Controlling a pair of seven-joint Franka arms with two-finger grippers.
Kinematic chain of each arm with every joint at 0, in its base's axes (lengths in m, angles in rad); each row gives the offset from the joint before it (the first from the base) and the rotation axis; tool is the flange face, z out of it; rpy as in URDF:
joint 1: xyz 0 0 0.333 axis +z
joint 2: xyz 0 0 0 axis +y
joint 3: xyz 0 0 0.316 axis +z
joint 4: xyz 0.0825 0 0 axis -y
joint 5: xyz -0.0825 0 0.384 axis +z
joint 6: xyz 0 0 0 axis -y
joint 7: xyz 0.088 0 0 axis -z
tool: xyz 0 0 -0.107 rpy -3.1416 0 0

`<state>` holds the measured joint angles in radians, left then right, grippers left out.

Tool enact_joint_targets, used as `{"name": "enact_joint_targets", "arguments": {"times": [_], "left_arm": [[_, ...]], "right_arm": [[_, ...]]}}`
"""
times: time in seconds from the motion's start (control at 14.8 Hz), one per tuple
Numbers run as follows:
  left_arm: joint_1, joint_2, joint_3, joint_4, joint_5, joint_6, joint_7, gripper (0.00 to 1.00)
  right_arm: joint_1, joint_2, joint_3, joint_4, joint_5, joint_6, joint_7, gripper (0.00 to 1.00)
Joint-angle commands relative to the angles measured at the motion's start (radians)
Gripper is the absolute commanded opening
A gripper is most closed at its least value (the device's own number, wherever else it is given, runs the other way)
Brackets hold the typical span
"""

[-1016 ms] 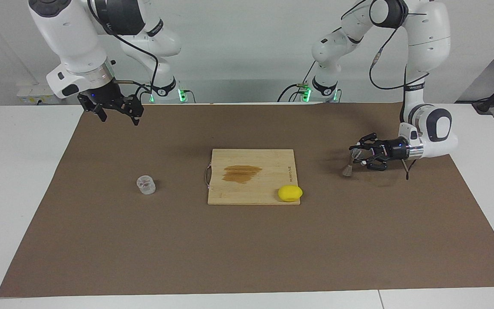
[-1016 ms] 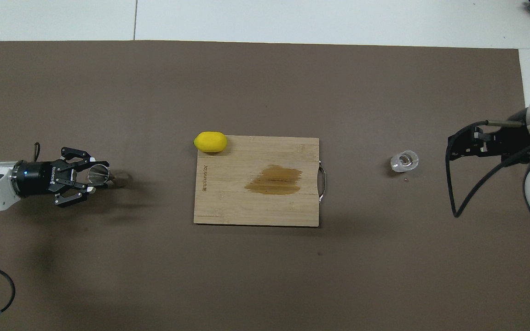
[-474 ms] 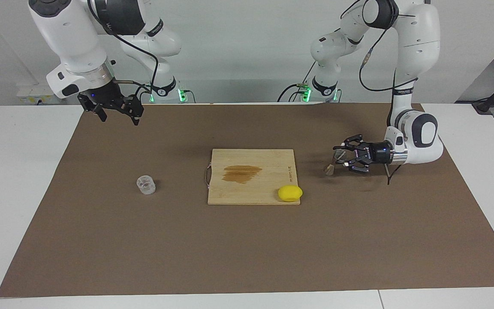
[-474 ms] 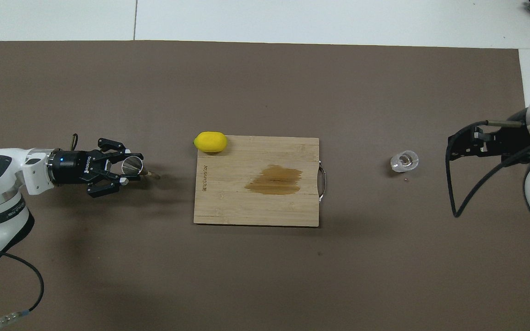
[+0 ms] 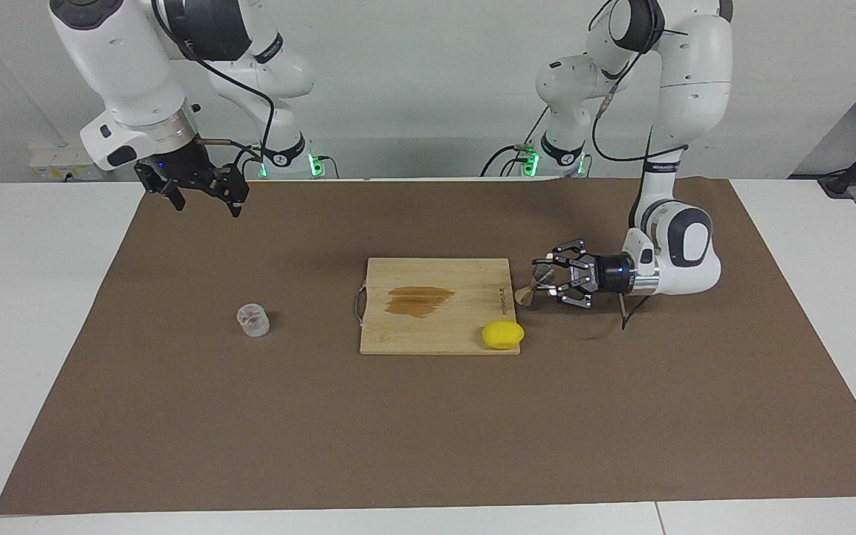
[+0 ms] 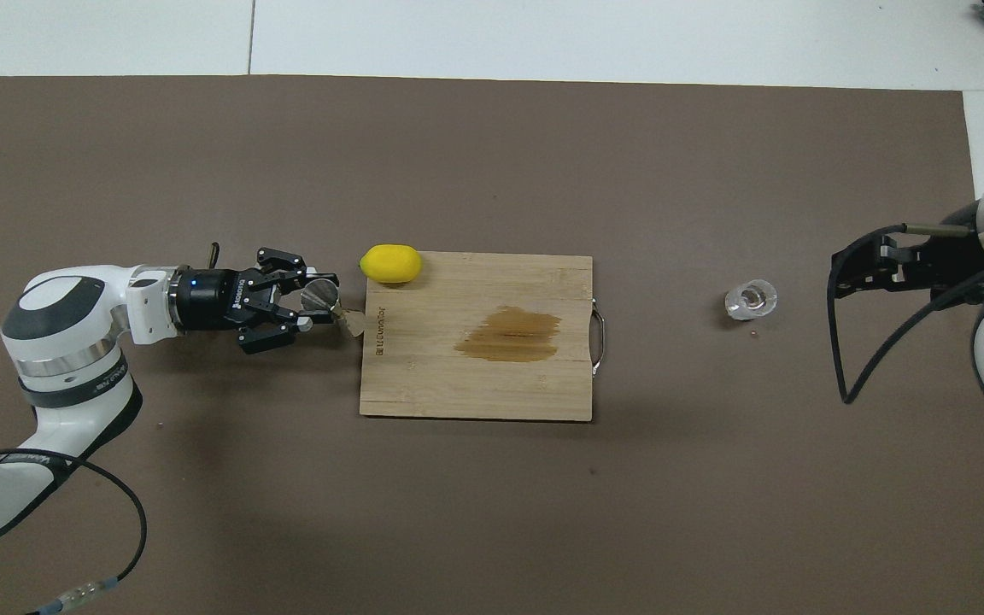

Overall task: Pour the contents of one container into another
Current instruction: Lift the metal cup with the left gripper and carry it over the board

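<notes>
since the earlier pictures the left gripper (image 5: 547, 281) has been carried, with the jigger (image 5: 534, 283) in it, from the left arm's end of the brown mat (image 5: 428, 431) up to the edge of the cutting board (image 5: 435, 327); nothing else on the table has been shifted. the left gripper is held level, low over the mat, and its fingers are clamped on the jigger, which is kept raised and tilted, with one cone over the board's edge in the overhead view (image 6: 334, 306). the lemon (image 5: 503, 334) is seen on the board's corner at the left arm's end, on the side farther from the robots, just beside the held jigger. a brown stain (image 5: 418, 300) is spread on the middle of the board. a short line of print is burnt into the board along its edge at the left arm's end, but it cannot be read. the glass cup (image 5: 253, 320) is left standing upright on the mat toward the right arm's end, well apart from the board. the right gripper (image 5: 201, 199) is kept waiting with its fingers apart, high over the mat's corner at the right arm's end, holding nothing. a metal handle (image 5: 358, 305) is fitted on the board's edge facing the cup.
</notes>
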<state>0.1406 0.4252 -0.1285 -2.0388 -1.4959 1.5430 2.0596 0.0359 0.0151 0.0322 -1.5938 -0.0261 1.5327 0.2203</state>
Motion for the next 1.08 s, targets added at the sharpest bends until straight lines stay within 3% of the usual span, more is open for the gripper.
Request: {"name": "enact_joint_targets", "arguments": {"times": [0.0,0.75,1.02], "left_arm": [[-0.051,-0.002,0.012,-0.015,-0.082,0.04,-0.047,0.0],[-0.298,0.0,0.01,-0.018,-0.401,0.193,-0.067,0.0],[-0.369,0.007,0.007,-0.011,-0.467,0.236,-0.061,0.0]], "right_arm": [[-0.013,-0.012,0.008,-0.011,-0.001,0.009,-0.015,1.0],[-0.013,-0.012,0.008,-0.011,-0.001,0.009,-0.015,1.0],[-0.011,-0.012,0.008,-0.011,-0.001,0.007,-0.015,1.0]]}}
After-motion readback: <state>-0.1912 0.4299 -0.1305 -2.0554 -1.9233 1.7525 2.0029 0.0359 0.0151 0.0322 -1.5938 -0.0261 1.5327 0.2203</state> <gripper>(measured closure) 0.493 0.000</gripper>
